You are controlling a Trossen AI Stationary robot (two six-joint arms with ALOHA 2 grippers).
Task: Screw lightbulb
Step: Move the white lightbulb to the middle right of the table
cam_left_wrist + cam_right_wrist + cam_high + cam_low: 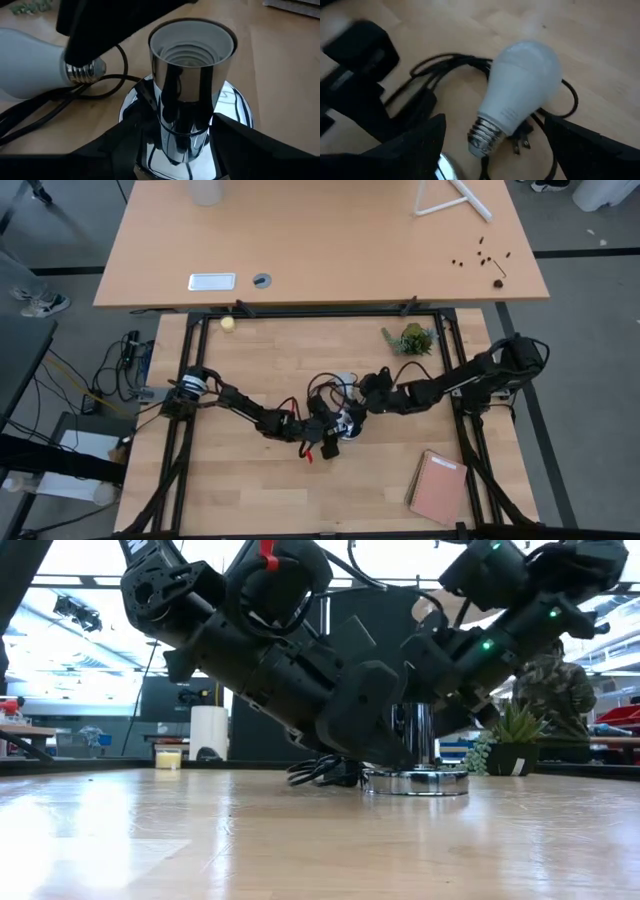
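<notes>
Your left gripper [175,150] jaws apart around the socket [192,85], right gripper [495,145] jaws apart over the lightbulb [517,92], lying on the cord [450,65], worktop [250,490].

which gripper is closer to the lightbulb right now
Right. The right gripper straddles the lightbulb, fingers open either side, not gripping. The left gripper flanks the socket beside it.

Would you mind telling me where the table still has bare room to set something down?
Bare wood lies near the front edge left of the pink notebook, and between the yellowish ball and the plant. The middle is crowded: both arms, the socket, its cord and the lightbulb.
</notes>
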